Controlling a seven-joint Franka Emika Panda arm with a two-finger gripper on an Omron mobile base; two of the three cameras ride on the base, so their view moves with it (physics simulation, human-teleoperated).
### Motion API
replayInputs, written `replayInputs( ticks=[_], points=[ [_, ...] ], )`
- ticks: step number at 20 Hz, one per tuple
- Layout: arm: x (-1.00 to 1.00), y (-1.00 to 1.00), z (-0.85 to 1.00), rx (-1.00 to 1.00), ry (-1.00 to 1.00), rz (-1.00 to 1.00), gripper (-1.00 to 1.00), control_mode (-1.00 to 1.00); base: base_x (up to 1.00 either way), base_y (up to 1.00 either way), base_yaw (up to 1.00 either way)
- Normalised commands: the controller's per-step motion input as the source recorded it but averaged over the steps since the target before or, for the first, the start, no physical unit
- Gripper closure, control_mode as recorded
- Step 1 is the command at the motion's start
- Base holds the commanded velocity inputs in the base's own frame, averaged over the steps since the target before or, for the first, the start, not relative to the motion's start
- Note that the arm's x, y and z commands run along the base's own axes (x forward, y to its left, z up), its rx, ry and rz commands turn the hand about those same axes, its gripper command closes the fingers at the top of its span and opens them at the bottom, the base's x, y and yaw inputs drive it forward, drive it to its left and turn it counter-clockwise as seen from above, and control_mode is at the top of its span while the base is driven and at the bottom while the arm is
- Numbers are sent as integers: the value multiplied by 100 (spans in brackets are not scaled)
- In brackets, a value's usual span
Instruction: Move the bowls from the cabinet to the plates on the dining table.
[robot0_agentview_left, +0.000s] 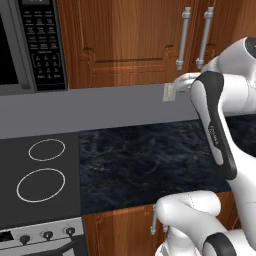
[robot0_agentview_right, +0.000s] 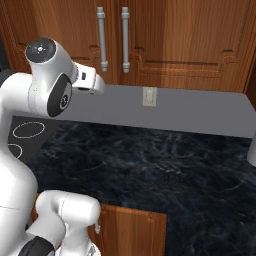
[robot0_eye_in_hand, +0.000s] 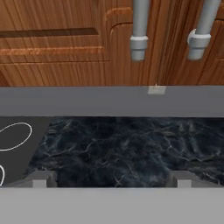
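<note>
The cabinet (robot0_agentview_left: 125, 40) (robot0_agentview_right: 180, 35) (robot0_eye_in_hand: 65, 48) is warm brown wood, and both panelled doors are shut. Its two long silver bar handles (robot0_agentview_left: 183, 37) (robot0_agentview_right: 101, 37) (robot0_eye_in_hand: 140, 30) hang side by side where the doors meet. The bowls are hidden. The plates and the dining table are out of view. My gripper (robot0_eye_in_hand: 111, 181) is open with nothing between its fingertips (robot0_eye_in_hand: 39, 180). It hovers above the counter and faces the wall just below the handles. In the base views my hand (robot0_agentview_left: 184, 82) (robot0_agentview_right: 90, 82) sits a little under the handles' lower ends.
A black marbled counter (robot0_agentview_left: 150, 160) (robot0_agentview_right: 165, 170) runs below, against a grey backsplash (robot0_agentview_right: 200, 110) with a wall outlet (robot0_agentview_left: 169, 92) (robot0_agentview_right: 149, 96). A cooktop (robot0_agentview_left: 40, 170) lies to the left and a microwave (robot0_agentview_left: 30, 45) hangs above it. Low wood cupboards (robot0_agentview_right: 130, 232) lie under the counter.
</note>
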Motion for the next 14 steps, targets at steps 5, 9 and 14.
replayInputs(
  ticks=[5, 9, 14],
  points=[
    [-13, -30, 31, 3, -5, 0, -100, -100, 0, 0, 0],
    [0, -35, 30, 1, 2, 0, -100, -100, 0, 0, 0],
    [8, -32, 27, 0, 4, 0, -100, -100, 0, 0, 0]
  ],
)
